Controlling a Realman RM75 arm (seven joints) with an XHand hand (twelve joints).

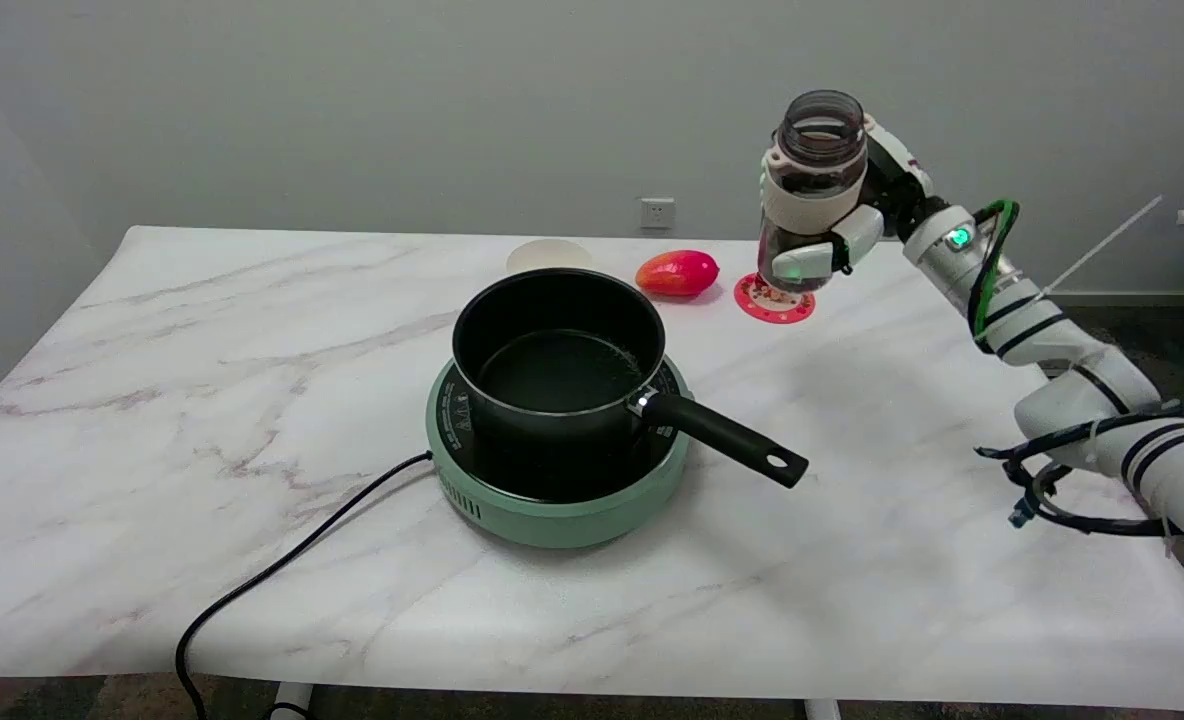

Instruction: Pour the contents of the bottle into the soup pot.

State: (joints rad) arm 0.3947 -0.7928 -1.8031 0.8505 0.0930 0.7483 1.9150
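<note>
Right hand up in the air at upper right, fingers wrapped around the bottle, gripping it. Bottle clear and dark-tinted, roughly upright, mouth open at top, no cap on. Some dark contents low in it, hard to make out behind the fingers. Bottle held off the table, above the red coaster, not touching it as far as visible.

Soup pot: black, sits centred on the green hot plate, well apart from the bottle, to its lower left. Pot inside looks dark; contents cannot be told. Pot's black handle points to the lower right, out past the hot plate's rim. Black power cord runs from the hot plate's left side down off the table's near edge.

Behind the pot: a pale round dish, partly hidden by the pot's rim. Just right of it a red-orange mango-like fruit, lying near the coaster, not touching. All on a white marble-pattern table. White wall socket on the grey wall behind. Right arm white with black bands, cables along it, green light at the wrist.
</note>
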